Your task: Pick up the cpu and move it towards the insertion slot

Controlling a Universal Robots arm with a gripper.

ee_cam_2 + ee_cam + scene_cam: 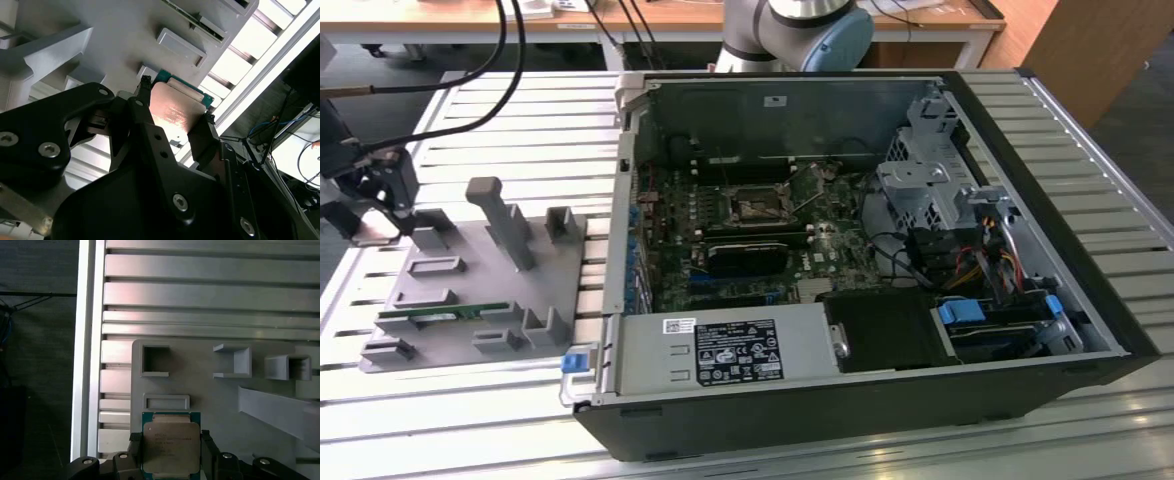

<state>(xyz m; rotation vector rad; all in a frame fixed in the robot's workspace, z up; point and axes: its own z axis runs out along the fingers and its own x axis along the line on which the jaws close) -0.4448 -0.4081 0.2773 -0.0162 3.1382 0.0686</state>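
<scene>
Now | pincer (pixel 171 452) clamped on cpu (pixel 171 442) | its side edges hidden behind fingers (pixel 207 452) | insertion slot (pixel 757 208) well apart

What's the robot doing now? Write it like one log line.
gripper: shut on cpu | where: over grey tray | insertion slot: not reached

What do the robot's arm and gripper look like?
The arm is silver-grey tubing with a rounded light-blue cap at its joint. The gripper is matte black, built of flat angular link plates joined by silver hex screws, ending in two narrow black fingers. Black cables hang near it in the exterior view.
</scene>
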